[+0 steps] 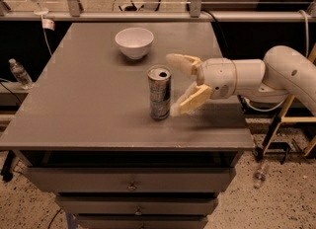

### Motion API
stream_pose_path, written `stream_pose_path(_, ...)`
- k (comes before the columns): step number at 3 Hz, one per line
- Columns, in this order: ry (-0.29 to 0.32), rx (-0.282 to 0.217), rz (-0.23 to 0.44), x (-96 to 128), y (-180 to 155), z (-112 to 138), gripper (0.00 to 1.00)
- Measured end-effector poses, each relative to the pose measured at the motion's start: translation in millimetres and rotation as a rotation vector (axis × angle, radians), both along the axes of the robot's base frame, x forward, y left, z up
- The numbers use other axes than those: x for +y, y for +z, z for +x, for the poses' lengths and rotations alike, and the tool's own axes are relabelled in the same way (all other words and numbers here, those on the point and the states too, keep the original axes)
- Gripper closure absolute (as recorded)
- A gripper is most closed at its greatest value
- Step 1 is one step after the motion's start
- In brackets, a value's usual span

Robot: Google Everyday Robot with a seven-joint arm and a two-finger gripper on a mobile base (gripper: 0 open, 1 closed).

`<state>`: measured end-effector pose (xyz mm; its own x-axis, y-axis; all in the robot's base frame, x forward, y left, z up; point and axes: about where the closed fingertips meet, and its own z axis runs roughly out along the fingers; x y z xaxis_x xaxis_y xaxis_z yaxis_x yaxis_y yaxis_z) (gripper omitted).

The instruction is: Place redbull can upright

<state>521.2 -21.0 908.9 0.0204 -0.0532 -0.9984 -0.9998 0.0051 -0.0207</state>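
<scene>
Redbull can (159,94) stands upright near the middle of the grey worktop (89,99), its silver top facing up, well apart from the white bowl (134,42) behind it. The gripper (175,85) sits just beside the can on its right, jaws spread wide apart and holding nothing; the upper finger points past the rim, the lower one reaches toward the can's base, and I cannot tell whether that tip touches the metal. The can is probably light and thin-walled, with a smooth, slippery skin that would crumple under a hard squeeze. Tall and narrow, it would tip at a slight nudge. The safest hold looks to be across the mid-body, gently. Its far side and any dents there are hidden, as is whether it holds liquid, and the white arm (256,77) is cut off at the right edge.
</scene>
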Motion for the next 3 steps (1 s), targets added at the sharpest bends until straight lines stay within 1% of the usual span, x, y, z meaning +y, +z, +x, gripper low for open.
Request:
stream_pose_path(1,-0.041,0.017,-0.083,-46,-15,8,0.0)
stream_pose_path(2,-0.115,0.034,-0.223,-110,-32,19,0.0)
stream_pose_path(3,-0.134,0.036,-0.25,-122,-35,22,0.0)
